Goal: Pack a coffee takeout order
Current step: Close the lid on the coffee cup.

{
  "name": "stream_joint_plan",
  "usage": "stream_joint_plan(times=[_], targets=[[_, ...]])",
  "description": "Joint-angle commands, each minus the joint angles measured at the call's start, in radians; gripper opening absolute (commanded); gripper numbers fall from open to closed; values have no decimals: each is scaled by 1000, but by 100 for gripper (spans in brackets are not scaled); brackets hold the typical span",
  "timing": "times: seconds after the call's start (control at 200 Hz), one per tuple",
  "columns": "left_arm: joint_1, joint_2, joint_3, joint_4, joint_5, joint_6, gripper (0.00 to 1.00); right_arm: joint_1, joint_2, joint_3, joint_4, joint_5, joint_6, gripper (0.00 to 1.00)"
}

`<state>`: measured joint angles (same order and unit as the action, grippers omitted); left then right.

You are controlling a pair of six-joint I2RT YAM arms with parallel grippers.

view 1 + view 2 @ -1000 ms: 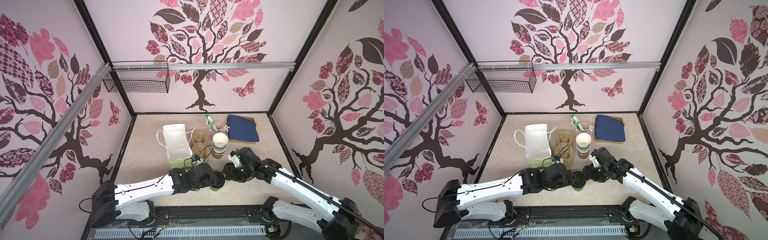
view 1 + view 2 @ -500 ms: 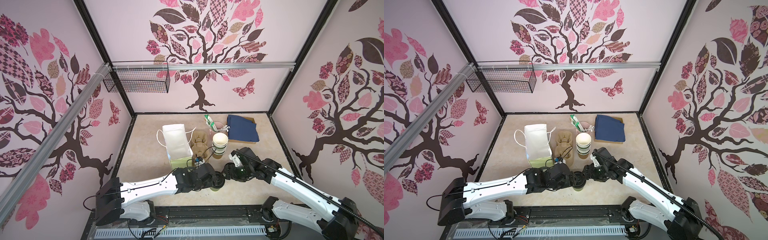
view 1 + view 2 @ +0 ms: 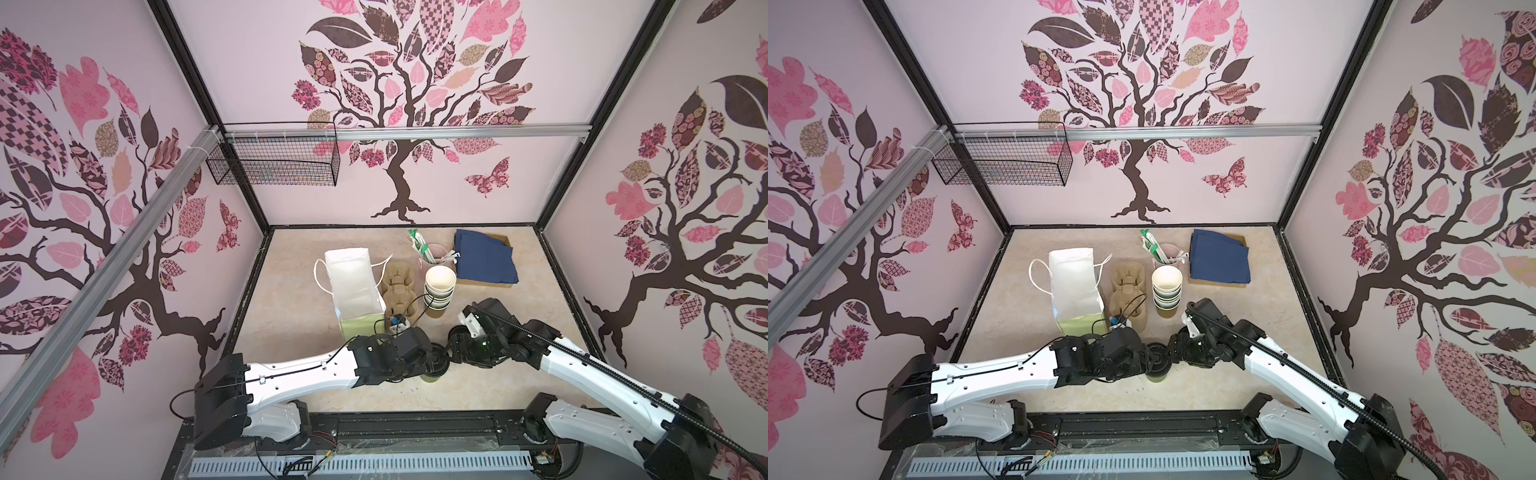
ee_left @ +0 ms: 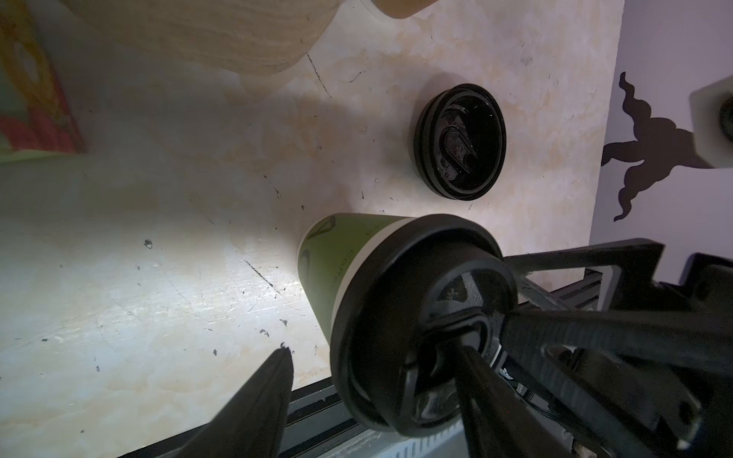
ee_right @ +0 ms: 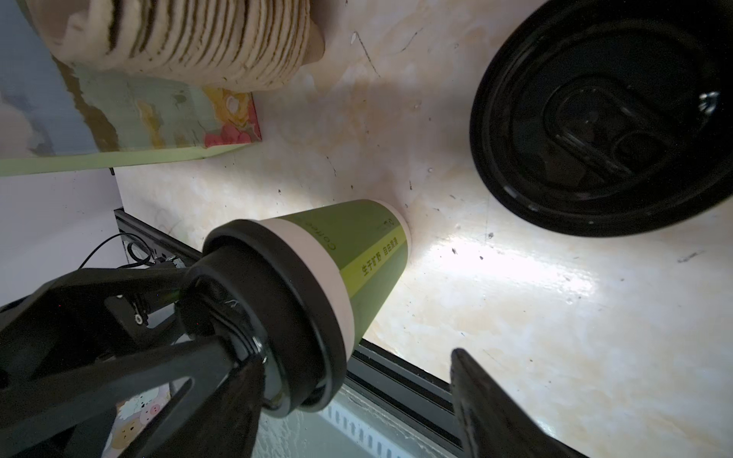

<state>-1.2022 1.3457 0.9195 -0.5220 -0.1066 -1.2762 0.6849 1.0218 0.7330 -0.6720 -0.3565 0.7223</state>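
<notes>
- The olive-green paper cup (image 3: 432,376), with its black round lid (image 4: 420,317) seated, stands upright on the beige marbled surface (image 3: 291,332), near the front edge and between the two arms
- Left gripper (image 4: 369,349): fingers released and spread; one lies across the lid top, the other hangs clear of the cup wall
- Right gripper (image 5: 355,355): fingers spread, grasping nothing; one rests on the lid top, the other is over bare surface
- Both grippers crowd the lid from opposite sides
- A loose black lid (image 4: 460,142) lies flat near the cup, not touching it; the right arm partly hides it in both top views
- In a row behind the cup:
  - pale green white-handled paper bag (image 3: 353,286), upright and open
  - stack of tan moulded-pulp carriers (image 3: 401,291), just beside the bag
  - stack of lidless white-lined cups (image 3: 438,286)
- Further back: navy napkin (image 3: 484,257) on a brown cardboard tray (image 3: 500,240), beside a pink holder of wrapped straws (image 3: 434,253)
- Writing: the cup wall carries a word beginning "Coffe" and a line of Chinese characters on a lighter green band
</notes>
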Motion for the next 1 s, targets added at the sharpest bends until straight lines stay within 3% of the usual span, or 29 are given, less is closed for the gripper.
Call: stream_joint_plan(times=[0.0, 0.51, 0.995], targets=[[4, 27, -29, -52, -27, -6, 67, 2, -9, 24, -14, 0, 26, 76], [4, 32, -33, -84, -24, -4, 63, 2, 10, 42, 90, 21, 53, 69], [4, 37, -42, -81, -13, 6, 59, 2, 72, -74, 56, 30, 30, 60]])
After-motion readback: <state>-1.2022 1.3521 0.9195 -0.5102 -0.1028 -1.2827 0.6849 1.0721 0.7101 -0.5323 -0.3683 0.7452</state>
